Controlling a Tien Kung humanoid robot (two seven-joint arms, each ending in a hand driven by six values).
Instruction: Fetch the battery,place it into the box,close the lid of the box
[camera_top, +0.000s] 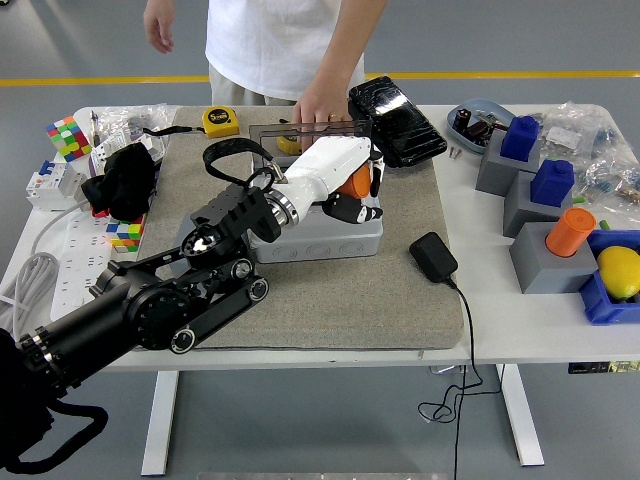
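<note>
Grey floor (520, 40), yellow line (500, 74) across it; white table (520, 320), even light.

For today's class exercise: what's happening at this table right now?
The robot's left hand holds an orange battery over the open grey box on the mat. A person's hand rests on the raised lid at the far side. The battery is not yet released, and the lid is still open.

The left hand (345, 185) hides the box (330, 232) interior.
</note>
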